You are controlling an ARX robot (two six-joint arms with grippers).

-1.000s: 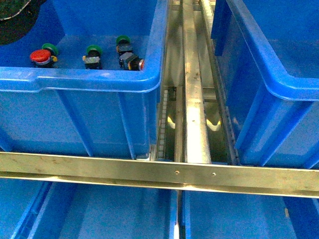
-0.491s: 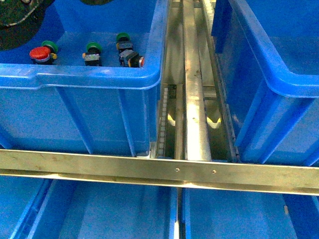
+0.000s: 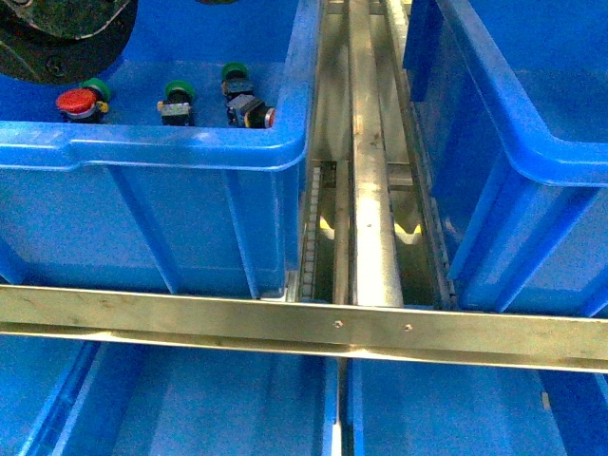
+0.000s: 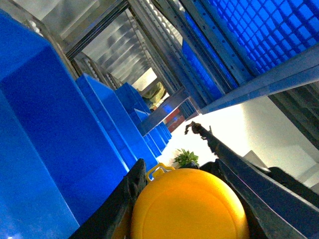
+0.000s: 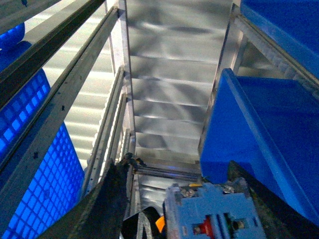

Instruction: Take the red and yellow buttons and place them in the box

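Since earlier: the dark round arm housing (image 3: 59, 38) has come further into the far-left corner of the front view and now hangs over the left bin (image 3: 171, 154). The buttons in that bin lie where they were.
Left gripper (image 4: 180, 174): clenched on the yellow button (image 4: 189, 206), whose domed cap sits between the two black fingers (image 4: 119, 209). The body below the cap is hidden.
Right gripper (image 5: 179, 189): its jaws flank a grey-blue contact block (image 5: 212, 211), seemingly the rear of a push-button, and appear closed on it. The cap colour is hidden.
Left in the bin: one red button (image 3: 74, 101) stands upright at the near wall, and a second red-capped button (image 3: 256, 116) lies on its side near the right wall. Green buttons (image 3: 178, 95) stand between and behind them and are not wanted.
Step in hand: judged to be carrying the yellow button out to the box. The right bin (image 3: 532, 142) looks a likely target, though the pictures do not settle it.
Doing it well: keep the squeeze firm, since a smooth dome can slip. Rise clear of the bin rim and the metal rail (image 3: 366, 142) before crossing. Release only when low inside the box, never over the gap between the bins.
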